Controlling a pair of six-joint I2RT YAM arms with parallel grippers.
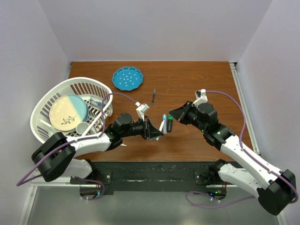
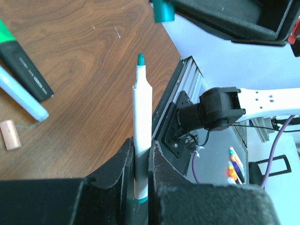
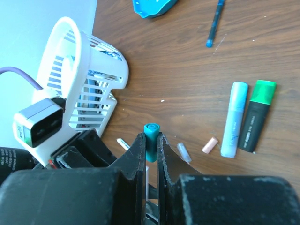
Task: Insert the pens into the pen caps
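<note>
My left gripper [image 1: 158, 128] [image 2: 140, 144] is shut on a white pen [image 2: 142, 108] whose bare teal tip points up and away from the jaws. My right gripper [image 1: 173, 117] [image 3: 150, 138] is shut on a teal pen cap [image 3: 151, 135], also seen at the top of the left wrist view [image 2: 163, 9]. Cap and pen tip face each other a short way apart, not touching. On the table lie a light blue marker [image 3: 233, 119], a dark marker with a green cap [image 3: 255, 115], a pink cap [image 3: 210, 145], a grey cap [image 3: 184, 152] and a thin blue pen [image 1: 153, 97].
A white basket [image 1: 44, 101] holding a plate and a cup stands at the left. A blue dotted plate [image 1: 127, 78] lies at the back. The table's near edge and metal rail [image 2: 180, 93] lie just below the grippers.
</note>
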